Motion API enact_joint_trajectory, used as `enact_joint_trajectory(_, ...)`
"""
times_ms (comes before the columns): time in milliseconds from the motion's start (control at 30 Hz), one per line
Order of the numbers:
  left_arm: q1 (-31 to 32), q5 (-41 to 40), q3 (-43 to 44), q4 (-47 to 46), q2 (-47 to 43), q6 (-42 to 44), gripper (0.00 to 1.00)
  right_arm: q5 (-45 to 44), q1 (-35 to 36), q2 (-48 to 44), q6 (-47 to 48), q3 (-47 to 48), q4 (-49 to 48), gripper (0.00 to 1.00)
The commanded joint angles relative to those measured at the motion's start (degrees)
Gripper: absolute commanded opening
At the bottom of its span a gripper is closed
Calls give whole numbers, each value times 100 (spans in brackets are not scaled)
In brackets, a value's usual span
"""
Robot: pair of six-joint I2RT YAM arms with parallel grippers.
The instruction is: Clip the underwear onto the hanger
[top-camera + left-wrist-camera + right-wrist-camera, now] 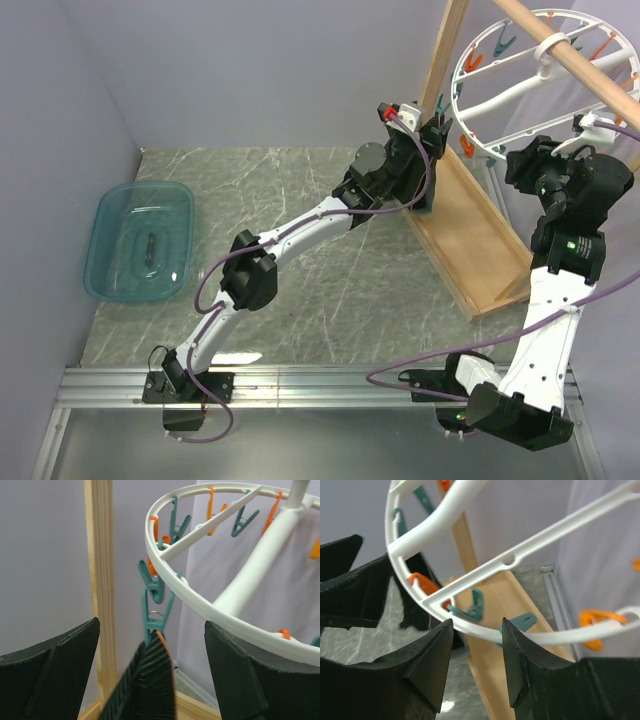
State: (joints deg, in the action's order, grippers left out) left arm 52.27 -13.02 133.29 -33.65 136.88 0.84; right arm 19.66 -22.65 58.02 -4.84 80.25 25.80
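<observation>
The underwear (150,680), black ribbed fabric with an orange edge, hangs from a teal clothespin (152,622) on the rim of the white hanger (172,580). My left gripper (151,625) is open wide, one finger on each side of the pin and the cloth, touching neither. My right gripper (477,622) is open just under the hanger's rim (485,632), and a teal pin (520,622) dangles by its right finger. From that side the underwear (415,610) shows hanging at the left. From above, the left gripper (432,130) is at the hanger's left edge and the right gripper (522,158) is below the hanger (540,90).
The hanger hangs from a wooden rack's top bar (580,60); the rack's upright (440,70) stands just behind the left gripper, and its base board (470,240) lies well below both grippers. More orange and teal pins (240,522) dangle round the ring. A teal plastic bin (140,240) sits on the table's left side.
</observation>
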Motion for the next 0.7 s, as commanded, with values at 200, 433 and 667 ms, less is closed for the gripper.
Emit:
enact_joint_trajectory(200,64,308,-181,-353,-539,-49,91,961,-28,87,176,96,-523,51)
enact_joint_trajectory(433,-24,694,-1076,-449,-1250,-628,92,925,-28,245,247,316,-409,51)
enact_joint_trajectory(667,-173,1459,-3431,-802,-2973,-892,91,1005,-28,227,238,272,-400,51)
